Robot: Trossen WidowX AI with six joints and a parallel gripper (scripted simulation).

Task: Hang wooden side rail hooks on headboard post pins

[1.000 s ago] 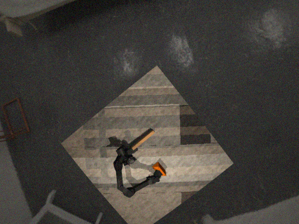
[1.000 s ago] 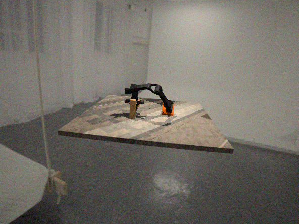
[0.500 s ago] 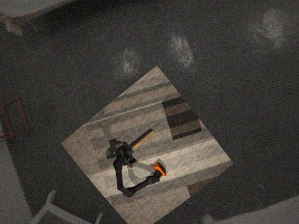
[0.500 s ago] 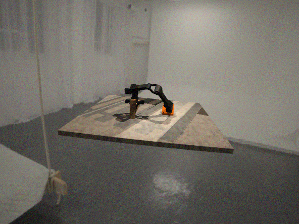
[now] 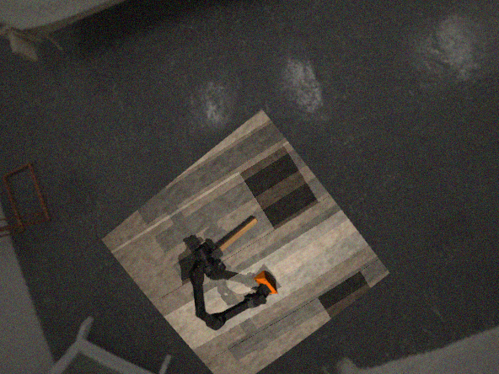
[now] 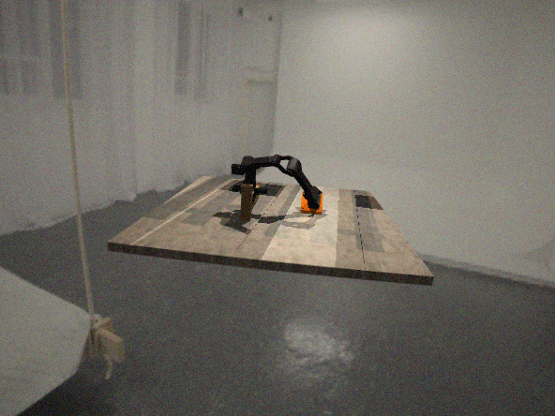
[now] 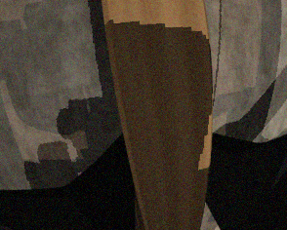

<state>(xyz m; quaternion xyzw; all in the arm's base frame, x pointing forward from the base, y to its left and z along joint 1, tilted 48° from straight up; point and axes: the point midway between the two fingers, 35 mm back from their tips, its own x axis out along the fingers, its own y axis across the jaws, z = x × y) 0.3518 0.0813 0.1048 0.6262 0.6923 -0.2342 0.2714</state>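
The wooden side rail (image 5: 238, 233) (image 6: 255, 200) (image 7: 161, 93) is tan with dark shadow across it. In the top view it runs from under the gripper toward the upper right. My gripper (image 5: 211, 249) (image 6: 255, 189) (image 7: 151, 133) is shut on the rail, with black fingers on both sides of it. The headboard post (image 6: 246, 202) stands upright, a brown block at the camera side of the gripper. In the top view the arm covers it. The rail's near end lies close behind the post. The hooks, slot and pins are hidden, and I cannot tell whether the hooks touch the pins.
The arm's orange base (image 5: 270, 285) (image 6: 306, 203) stands on the patchwork wooden table (image 5: 312, 244) (image 6: 305, 248), to the right of the post in the exterior view. The black arm (image 5: 199, 292) (image 6: 305, 183) bends over from the base to the post. Shadows fall around the gripper.
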